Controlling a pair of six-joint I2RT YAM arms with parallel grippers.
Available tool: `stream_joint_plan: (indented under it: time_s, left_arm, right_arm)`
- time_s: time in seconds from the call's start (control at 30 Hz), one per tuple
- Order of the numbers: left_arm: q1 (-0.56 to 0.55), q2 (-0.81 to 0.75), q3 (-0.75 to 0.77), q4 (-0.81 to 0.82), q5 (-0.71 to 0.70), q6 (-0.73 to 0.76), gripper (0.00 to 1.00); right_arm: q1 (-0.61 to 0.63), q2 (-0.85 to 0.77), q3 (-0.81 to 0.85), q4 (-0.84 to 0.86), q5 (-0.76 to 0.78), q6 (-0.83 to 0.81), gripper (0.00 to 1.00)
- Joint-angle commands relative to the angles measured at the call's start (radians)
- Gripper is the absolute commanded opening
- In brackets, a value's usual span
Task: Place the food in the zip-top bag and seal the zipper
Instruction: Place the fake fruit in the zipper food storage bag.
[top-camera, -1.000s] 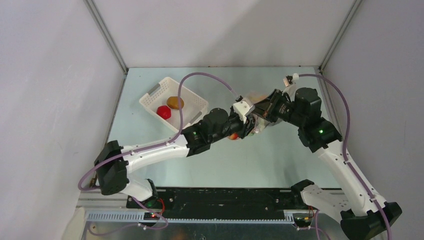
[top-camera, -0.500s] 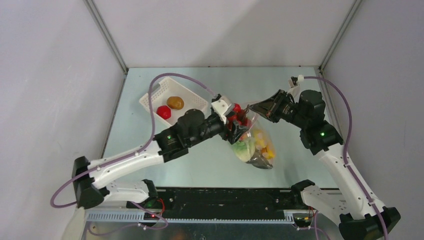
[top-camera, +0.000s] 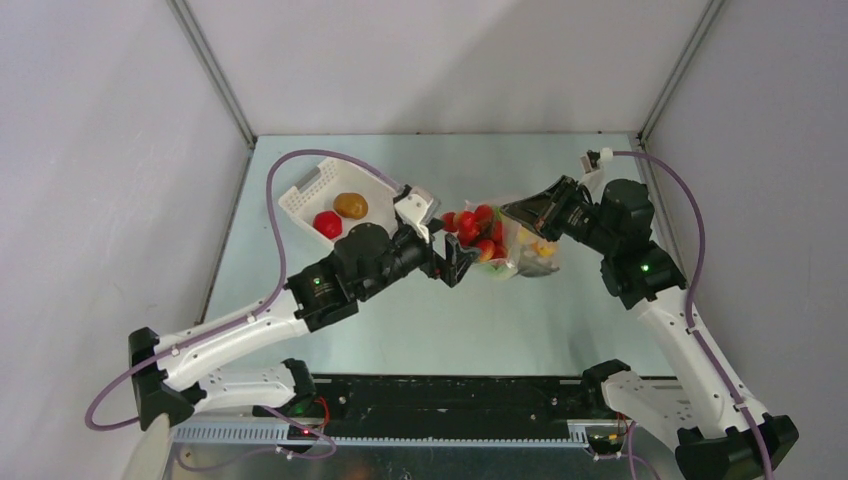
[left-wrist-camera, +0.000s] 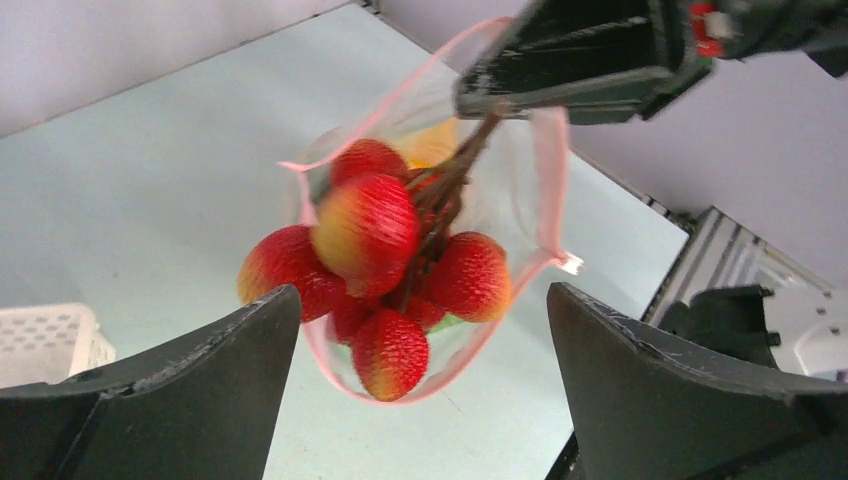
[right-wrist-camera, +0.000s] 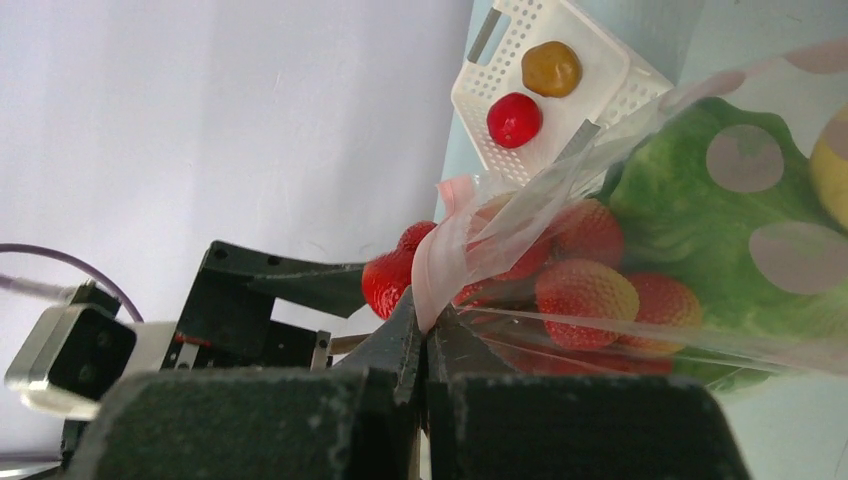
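The zip-top bag (top-camera: 527, 248) hangs from my right gripper (top-camera: 508, 212), which is shut on its pink zipper (right-wrist-camera: 436, 262) strip. The mouth of the bag gapes toward the left arm. A bunch of red fruits (left-wrist-camera: 375, 270) on a brown stem sits in that mouth, partly sticking out past the pink rim. Green food (right-wrist-camera: 700, 200) and yellow food (right-wrist-camera: 832, 170) lie deeper inside. My left gripper (top-camera: 452, 256) is open just left of the bunch, its fingers (left-wrist-camera: 200, 380) wide apart and touching nothing.
The white lattice basket (top-camera: 300, 197) stands at the back left with a red piece (top-camera: 327, 224) and a brown piece (top-camera: 350, 205) in it. Grey walls close in the table on both sides and at the back.
The left gripper has opened wide, let go of the red bunch at the bag's mouth and drawn back to the left. The bag, hanging low before, now sits higher and more sideways.
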Motion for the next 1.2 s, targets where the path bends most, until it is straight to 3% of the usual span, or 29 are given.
stream_joint_plan:
  time_s: [0.0,0.1,0.23,0.33,0.7,1.17]
  left_arm:
    - [0.069,-0.06,-0.043,-0.012,-0.051,-0.161,1.0]
    - [0.139,-0.125,-0.144,0.049,0.044,-0.224,1.0]
    - [0.152,-0.244,-0.24,0.122,0.118,-0.235,1.0]
    - [0.154,-0.27,-0.265,0.125,0.073,-0.251,0.99]
    - [0.194,-0.128,-0.169,-0.013,0.003,-0.326,0.76]
    - [0.2,-0.086,-0.197,0.018,0.086,-0.311,0.7]
  right_arm:
    - [-0.008,-0.023,0.016,0.107,-0.039,0.023,0.0]
    - [-0.012,-0.017,0.016,0.104,-0.039,0.021,0.0]
    - [-0.014,-0.001,0.006,0.126,-0.052,0.031,0.0]
    - [-0.015,0.012,-0.012,0.158,-0.077,0.054,0.0]
    - [-0.014,0.003,-0.039,0.184,-0.093,0.063,0.0]
    - [-0.013,0.007,-0.089,0.217,-0.08,0.089,0.0]
